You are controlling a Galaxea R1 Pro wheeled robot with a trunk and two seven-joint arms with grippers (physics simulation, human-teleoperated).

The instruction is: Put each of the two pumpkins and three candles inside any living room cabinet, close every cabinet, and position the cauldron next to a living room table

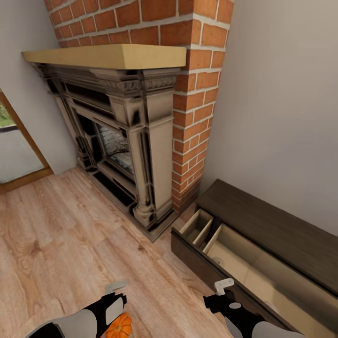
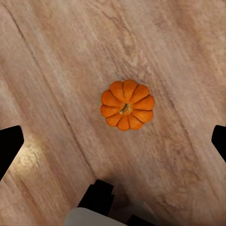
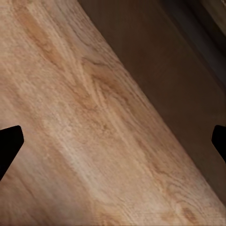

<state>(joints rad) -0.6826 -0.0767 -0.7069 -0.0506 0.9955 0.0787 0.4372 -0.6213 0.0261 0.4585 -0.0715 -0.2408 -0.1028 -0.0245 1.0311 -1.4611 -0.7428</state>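
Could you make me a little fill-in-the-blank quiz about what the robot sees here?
1. The pumpkin lies on the ____ floor.
2. The cabinet drawer beside the fireplace stands ____.
3. The pumpkin's colour is ____.
4. The chimney above the mantel is made of red ____.

Missing words: wooden; open; orange; brick

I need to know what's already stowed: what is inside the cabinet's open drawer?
The open drawer of the cabinet shows bare pale wood compartments with dividers; nothing stowed. Its near end is cut off by the right gripper and the frame edge.
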